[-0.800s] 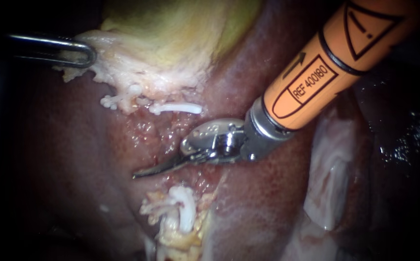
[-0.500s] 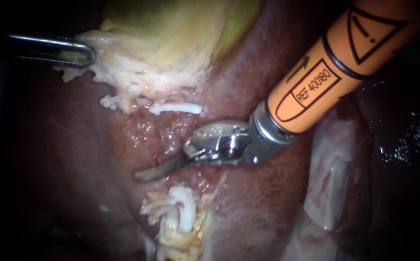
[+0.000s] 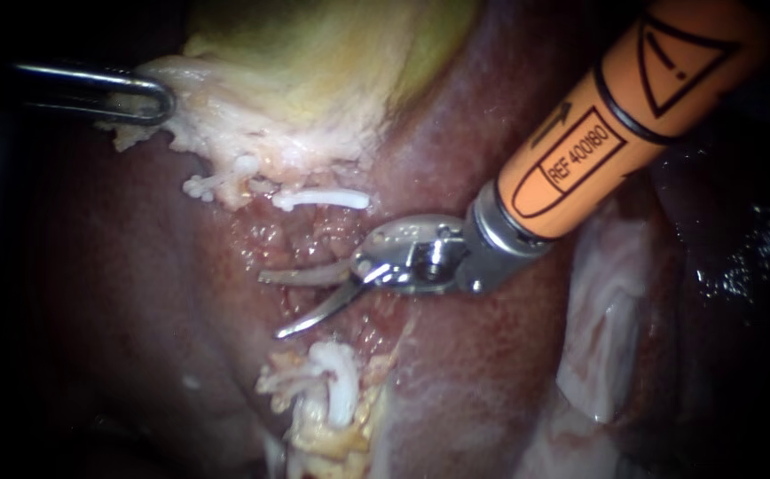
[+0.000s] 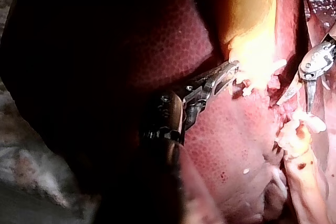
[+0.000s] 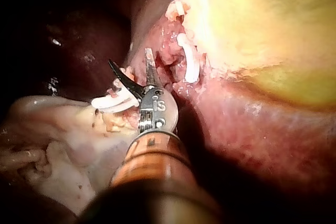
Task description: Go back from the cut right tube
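The cut right tube (image 3: 342, 395) lies in two pieces, and its long axis runs up and down in the endoscope view. The lower piece sits low on the liver (image 3: 483, 372), carries white clips and points upward. The upper piece hangs under the gallbladder (image 3: 314, 53), and its white clip (image 3: 323, 198) lies across, from side to side. Between the two pieces there is a raw red gap.

The hand of my right instrument (image 3: 270, 306) is in this gap, nearer to the lower piece; if it touches that piece I cannot tell. This hand is wide: its two thin jaws stand spread like a fork and hold nothing. They point to the view's left and a little down. The orange shaft comes in from the upper right and slopes down to the metal wrist.

My left instrument (image 3: 159, 98) comes in from the left, nearly level. Its hand is closed on the pale edge of the gallbladder, well apart from the lower piece.
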Motion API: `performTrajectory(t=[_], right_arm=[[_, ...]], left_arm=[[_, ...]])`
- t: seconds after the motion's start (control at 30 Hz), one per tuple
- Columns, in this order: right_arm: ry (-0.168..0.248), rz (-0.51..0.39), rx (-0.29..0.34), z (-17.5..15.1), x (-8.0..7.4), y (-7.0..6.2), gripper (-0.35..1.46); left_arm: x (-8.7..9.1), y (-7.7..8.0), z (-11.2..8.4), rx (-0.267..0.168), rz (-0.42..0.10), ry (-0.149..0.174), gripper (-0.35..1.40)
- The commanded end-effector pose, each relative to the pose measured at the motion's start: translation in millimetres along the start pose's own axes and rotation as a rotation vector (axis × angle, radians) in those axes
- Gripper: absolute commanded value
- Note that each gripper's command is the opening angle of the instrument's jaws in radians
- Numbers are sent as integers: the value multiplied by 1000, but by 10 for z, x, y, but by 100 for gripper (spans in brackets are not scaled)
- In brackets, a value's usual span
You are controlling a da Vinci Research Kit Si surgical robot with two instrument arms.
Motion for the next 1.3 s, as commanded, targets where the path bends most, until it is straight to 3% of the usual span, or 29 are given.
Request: performTrajectory(t=[0.03,0.3,0.4,0.57,0.67,1.03,1.3], right_arm=[[2,-26,-21,-5,0,-4,145],[-34,-228,-166,-58,0,-35,145],[-60,-246,-200,-82,6,-40,145],[-156,-267,-238,-131,15,-46,143],[-190,-261,-262,-154,14,-47,143],[-218,-245,-335,-179,6,-50,143],[-219,-242,-340,-182,4,-50,143]], left_arm=[[0,0,0,0,0,0,-35],[-1,-1,-2,-2,1,0,-35],[-1,-2,-2,-2,1,-1,-35],[-1,-2,-3,-2,1,-1,-35],[-1,-2,-3,-2,1,-1,-35],[-3,-2,1,0,2,0,-35],[-19,-4,26,8,12,4,-35]])
